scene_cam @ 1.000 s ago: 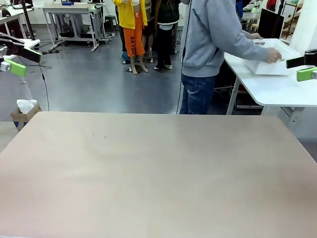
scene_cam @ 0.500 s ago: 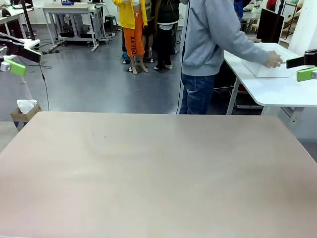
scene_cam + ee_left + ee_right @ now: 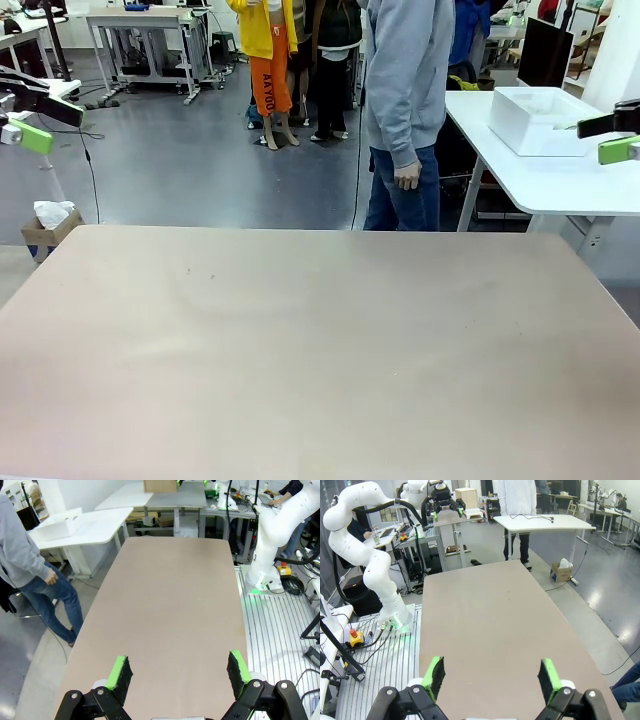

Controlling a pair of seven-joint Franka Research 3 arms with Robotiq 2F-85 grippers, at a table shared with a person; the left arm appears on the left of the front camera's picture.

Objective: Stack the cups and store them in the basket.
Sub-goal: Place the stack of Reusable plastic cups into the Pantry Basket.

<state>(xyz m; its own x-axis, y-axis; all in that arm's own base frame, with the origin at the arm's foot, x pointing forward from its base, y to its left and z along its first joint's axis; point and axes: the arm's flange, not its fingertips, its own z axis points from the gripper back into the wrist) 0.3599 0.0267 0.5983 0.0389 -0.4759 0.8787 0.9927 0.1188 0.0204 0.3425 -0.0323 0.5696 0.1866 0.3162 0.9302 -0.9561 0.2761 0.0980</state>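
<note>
Front view, nearest: bare desk (image 3: 300,340). Both hands idle, left hand (image 3: 177,672) and right hand (image 3: 490,680) spread wide, gripping nothing. Farther off, white basket (image 3: 535,120) sits on a side table; likely light, rigid, best gripped by rim.

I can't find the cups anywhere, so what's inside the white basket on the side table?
The basket sits on the white side table, past the work table. From the front its near wall hides the inside; nothing sticks up above the rim. Whether cups are in it cannot be told.

Bare beige table (image 3: 300,340)
</note>
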